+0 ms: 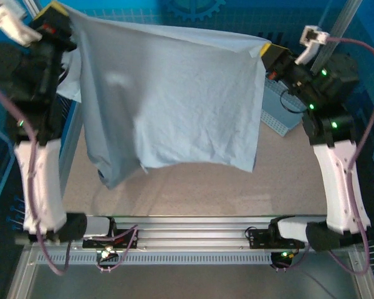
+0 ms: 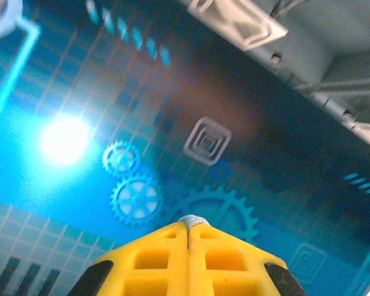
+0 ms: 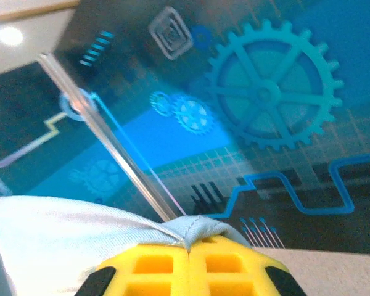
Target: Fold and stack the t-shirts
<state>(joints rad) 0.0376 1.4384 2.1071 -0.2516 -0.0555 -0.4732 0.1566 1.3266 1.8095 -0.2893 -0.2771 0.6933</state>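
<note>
Both arms stood raised high over the speckled beige table. The yellow-fingered left gripper was clenched on one upper corner of a pale grey-blue short-sleeved cloth t-shirt. The right gripper was clenched on the opposite upper corner.

The t-shirt hung spread between them like a sheet, its top edge sloping down toward the right. The lower edge was uneven and the left side drooped lowest; whether it touched the table could not be told.

Left wrist view: the fingers were pressed together, with a sliver of pale cloth pinched at the tips.

Right wrist view: the fingers were pressed together on a seamed fold, and cloth trailed off left.

A pale blue lattice plastic basket sat behind the t-shirt's right edge.
</note>
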